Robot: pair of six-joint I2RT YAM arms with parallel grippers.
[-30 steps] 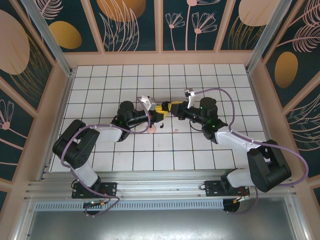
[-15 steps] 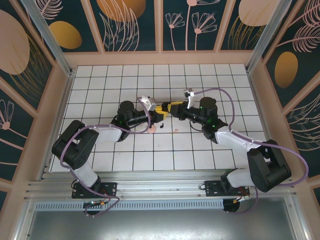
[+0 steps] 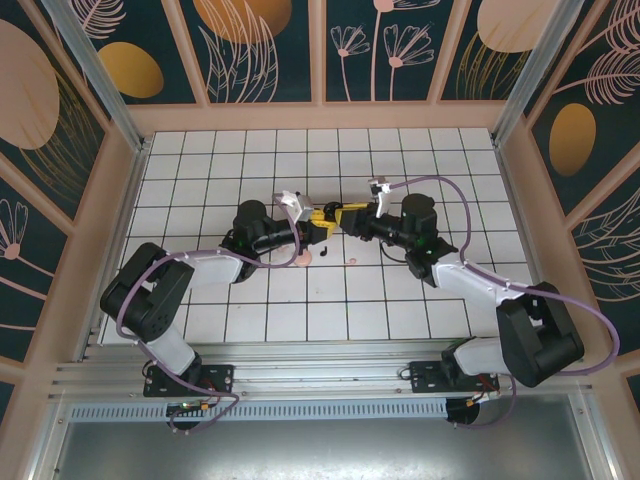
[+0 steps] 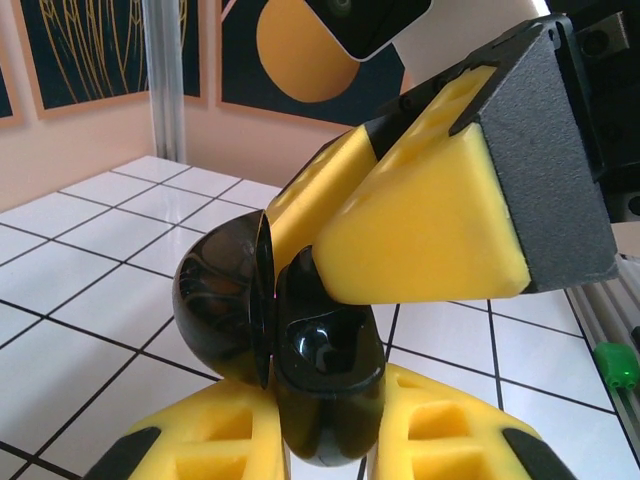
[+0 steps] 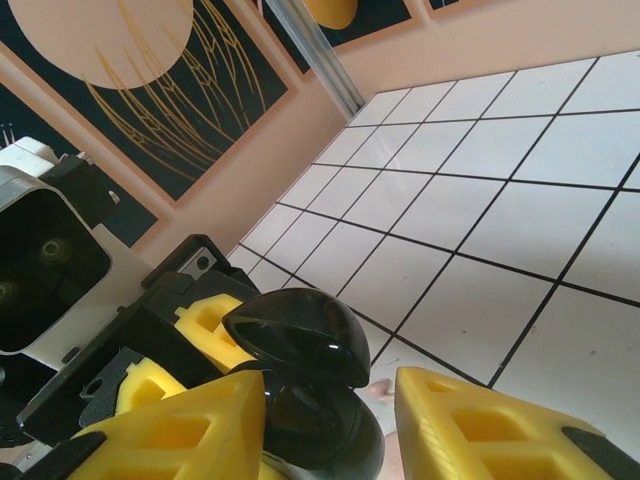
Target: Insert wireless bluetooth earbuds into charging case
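Left hand: mine, clamped on the black case, lid ajar.
Right hand: mine, fingers apart, tips at the case.
Worktop: pink earbud nearby.

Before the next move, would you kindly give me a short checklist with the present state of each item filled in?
1. Left gripper shut on the black case: ok.
2. Lid swung open: ok.
3. Right gripper with jaws apart, straddling the case: ok.
4. Well of the case filled: cannot tell, as everything inside is glossy black.
5. Small pink piece lying on the tiles, apart from both arms: ok.
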